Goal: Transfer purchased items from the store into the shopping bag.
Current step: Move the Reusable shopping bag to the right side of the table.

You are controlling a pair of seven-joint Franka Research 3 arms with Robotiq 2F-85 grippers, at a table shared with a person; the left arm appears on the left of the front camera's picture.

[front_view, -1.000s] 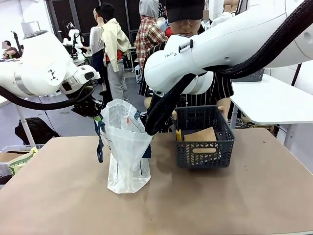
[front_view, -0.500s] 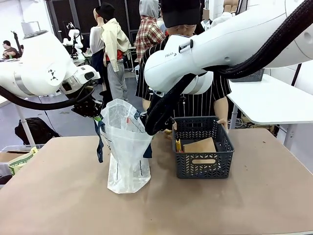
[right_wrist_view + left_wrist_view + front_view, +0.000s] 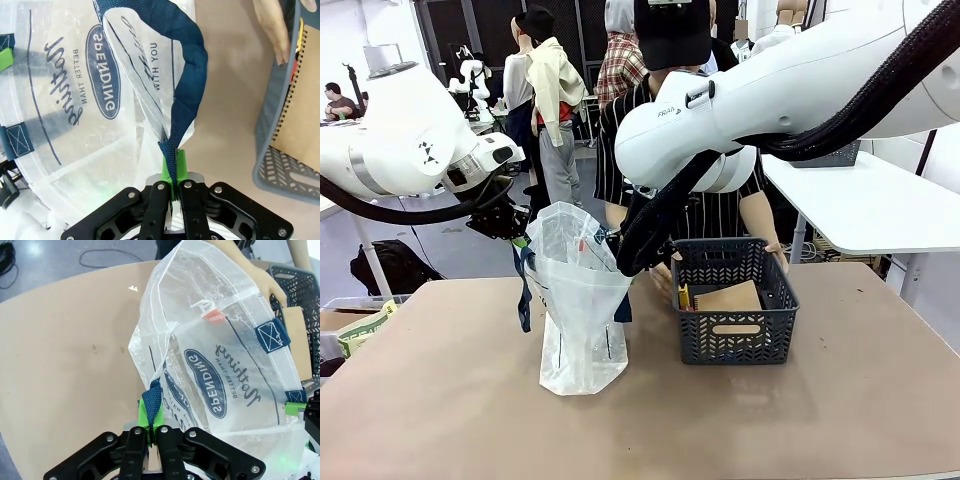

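Your wrist views make plain what the front view blurs: left gripper and right gripper are each pinched shut on a navy strap handle of the translucent whitish plastic shopping bag, upright mid-table. The dark grey slotted plastic basket beside it has come nearer you

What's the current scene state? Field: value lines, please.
left hand: shut on one navy strap
right hand: shut on the other navy strap
shopping bag: upright on the table, mouth held open between both hands
basket: on the table at the bag's right, apart from it
items in basket: tan flat pack, yellow piece
person's hand: at the basket's rim
bag contents: unclear
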